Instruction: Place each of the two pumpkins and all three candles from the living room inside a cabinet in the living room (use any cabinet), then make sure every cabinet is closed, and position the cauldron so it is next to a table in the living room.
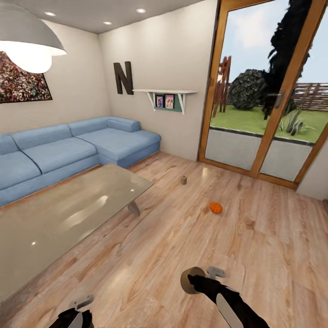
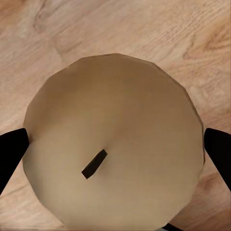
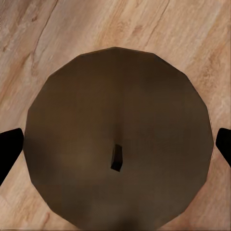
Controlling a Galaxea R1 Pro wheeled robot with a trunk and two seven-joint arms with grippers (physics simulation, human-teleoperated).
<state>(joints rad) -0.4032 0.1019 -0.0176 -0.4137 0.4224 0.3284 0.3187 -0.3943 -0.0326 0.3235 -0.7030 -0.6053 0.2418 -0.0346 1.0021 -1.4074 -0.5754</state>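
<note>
Gripping a candle between its dark fingers, the left tool is closed on it; the right tool likewise clamps another candle; a third candle and a pumpkin lie on the wooden floor ahead, to the right of the table.

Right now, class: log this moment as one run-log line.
left gripper: shut on pale stubby candle | right gripper: shut on candle | small orange pumpkin, third candle: on wooden floor
</note>
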